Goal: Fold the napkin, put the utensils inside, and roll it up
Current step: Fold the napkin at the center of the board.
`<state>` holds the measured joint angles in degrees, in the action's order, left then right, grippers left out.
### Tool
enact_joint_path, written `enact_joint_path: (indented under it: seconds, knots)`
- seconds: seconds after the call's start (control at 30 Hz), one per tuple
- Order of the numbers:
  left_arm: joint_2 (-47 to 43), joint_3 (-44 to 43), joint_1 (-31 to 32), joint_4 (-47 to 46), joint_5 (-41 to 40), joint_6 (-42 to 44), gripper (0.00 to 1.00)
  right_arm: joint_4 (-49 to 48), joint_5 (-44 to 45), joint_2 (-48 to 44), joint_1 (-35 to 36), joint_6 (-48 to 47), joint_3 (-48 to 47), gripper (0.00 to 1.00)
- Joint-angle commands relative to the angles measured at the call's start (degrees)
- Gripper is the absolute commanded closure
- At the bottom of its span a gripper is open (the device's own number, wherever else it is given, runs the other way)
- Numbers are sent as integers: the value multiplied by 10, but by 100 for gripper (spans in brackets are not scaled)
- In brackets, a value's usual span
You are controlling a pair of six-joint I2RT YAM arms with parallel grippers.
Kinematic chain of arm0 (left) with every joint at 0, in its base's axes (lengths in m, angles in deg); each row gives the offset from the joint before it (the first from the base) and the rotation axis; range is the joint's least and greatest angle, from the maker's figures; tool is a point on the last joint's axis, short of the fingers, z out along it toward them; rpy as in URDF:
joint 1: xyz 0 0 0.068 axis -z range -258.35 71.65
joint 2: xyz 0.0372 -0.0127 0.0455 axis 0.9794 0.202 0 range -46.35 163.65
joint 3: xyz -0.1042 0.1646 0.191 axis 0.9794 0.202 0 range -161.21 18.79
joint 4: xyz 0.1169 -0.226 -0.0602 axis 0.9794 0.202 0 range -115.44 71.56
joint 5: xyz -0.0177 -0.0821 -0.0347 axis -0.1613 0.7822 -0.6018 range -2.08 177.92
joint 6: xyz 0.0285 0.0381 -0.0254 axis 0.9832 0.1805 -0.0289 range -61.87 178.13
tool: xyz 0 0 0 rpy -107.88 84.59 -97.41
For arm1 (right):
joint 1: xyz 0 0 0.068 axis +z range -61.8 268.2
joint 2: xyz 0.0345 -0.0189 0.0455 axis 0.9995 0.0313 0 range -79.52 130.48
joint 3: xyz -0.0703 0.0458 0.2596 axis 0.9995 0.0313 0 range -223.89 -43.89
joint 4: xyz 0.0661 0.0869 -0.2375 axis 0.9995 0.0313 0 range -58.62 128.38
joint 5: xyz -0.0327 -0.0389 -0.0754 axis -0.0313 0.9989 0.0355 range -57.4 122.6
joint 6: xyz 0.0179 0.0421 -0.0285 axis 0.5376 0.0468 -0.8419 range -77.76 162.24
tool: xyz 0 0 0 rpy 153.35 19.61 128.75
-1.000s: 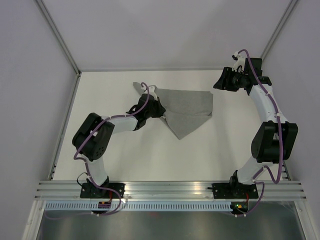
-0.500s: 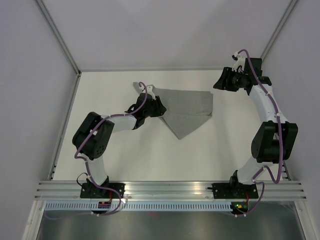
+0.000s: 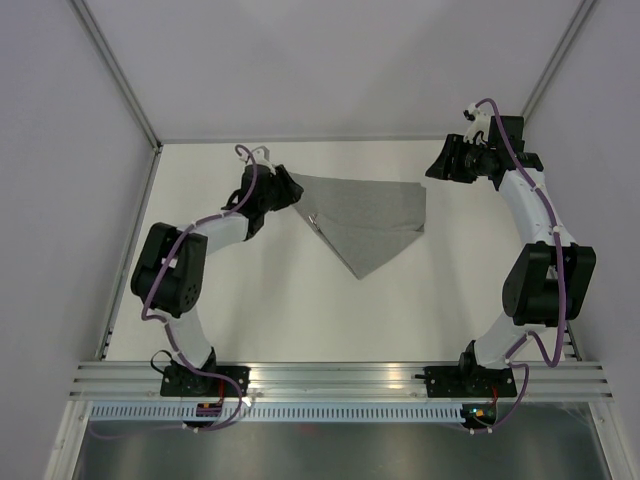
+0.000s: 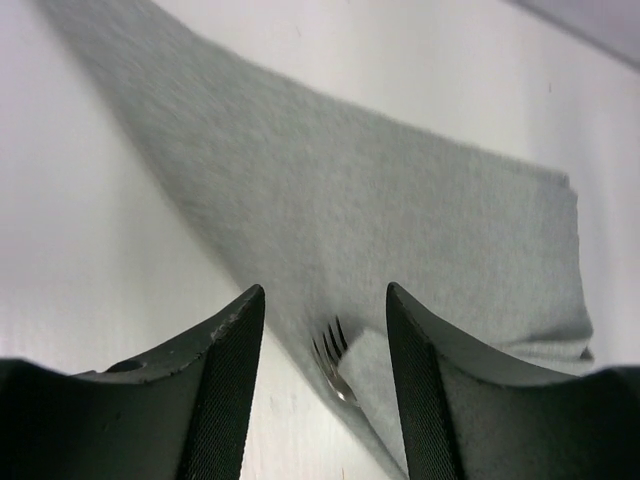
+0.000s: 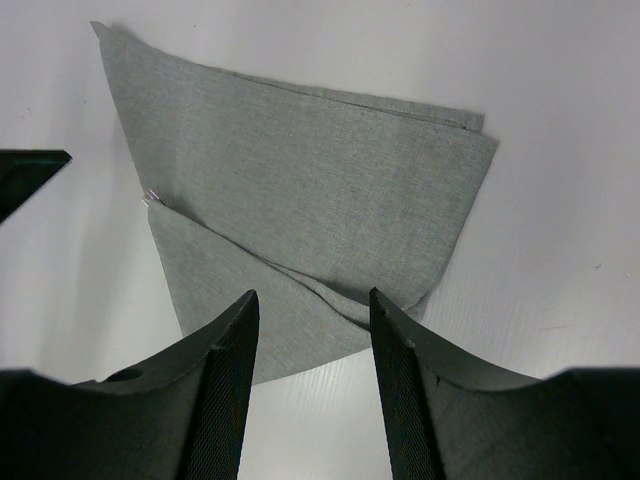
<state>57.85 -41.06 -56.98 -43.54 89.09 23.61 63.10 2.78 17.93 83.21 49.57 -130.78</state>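
Left fingers (image 3: 283, 190) are hovering at the napkin's (image 3: 370, 215) left corner in the top view, and the right fingers (image 3: 445, 160) are hanging just off its upper right corner. The napkin is lying folded on the table (image 3: 280, 300), toward the far side, with a lower flap coming to a point. The fork (image 3: 314, 219) tip is poking out at the left fold edge.

Left wrist view: the left fingers (image 4: 225, 380) are standing apart, gripping nothing. The fork's (image 4: 333, 355) silvery tines are peeking out from under a napkin (image 4: 400, 220) flap, showing through the gap.

Right wrist view: the right fingers (image 5: 225, 390) are spread too, holding nothing, and looking down over the whole napkin (image 5: 300, 190). A bit of fork (image 5: 150, 197) is showing at its left edge.
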Motion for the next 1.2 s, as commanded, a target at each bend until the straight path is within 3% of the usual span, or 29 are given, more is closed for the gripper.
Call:
enact_joint_path:
  seconds: [0.0,0.23,0.5,1.17]
  knots:
    - [0,-60,-40,10,-25,-43,41,-5,-12,-21,0,11,-1,46]
    - [106,-198,-106,50,-18,-61,42,-9,-13,-24,0,16,-1,46]
    - [200,-285,-129,76,-14,-65,43,-10,-12,-23,-1,16,1,46]
    - [246,-309,-135,68,34,-57,38,-13,-10,-16,0,18,3,46]
